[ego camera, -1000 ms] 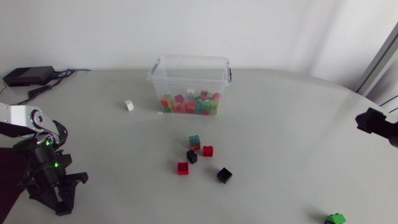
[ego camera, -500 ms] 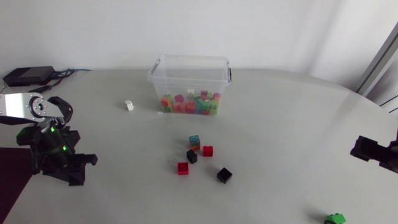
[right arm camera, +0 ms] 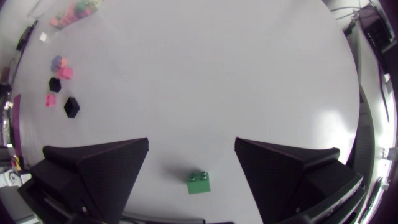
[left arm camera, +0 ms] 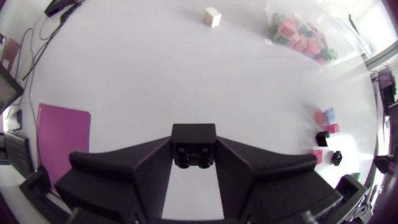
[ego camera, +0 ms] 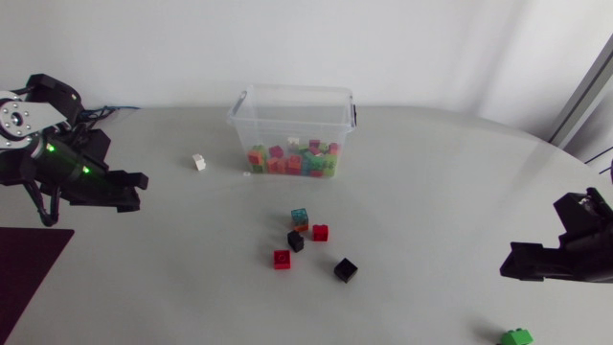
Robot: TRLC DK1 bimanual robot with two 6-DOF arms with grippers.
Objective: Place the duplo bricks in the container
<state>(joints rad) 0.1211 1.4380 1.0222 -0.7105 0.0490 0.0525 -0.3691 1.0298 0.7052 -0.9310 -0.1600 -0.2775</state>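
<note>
Just between the right hand's (right arm camera: 191,147) spread fingers (right arm camera: 99,168) — green brick (right arm camera: 199,182), untouched.

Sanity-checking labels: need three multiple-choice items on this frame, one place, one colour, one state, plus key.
1. The white brick lies: A on the table, apart from the container; B inside it; C in a gripper.
2. The brick ahead of the right gripper is: A red; B black; C green.
3. The left gripper is: A open and empty; B shut on a black brick; C out of view.
Key: 1A, bare table surrounds it; 2C, green brick shows in the right wrist view; 3B, both fingers press its sides.
</note>
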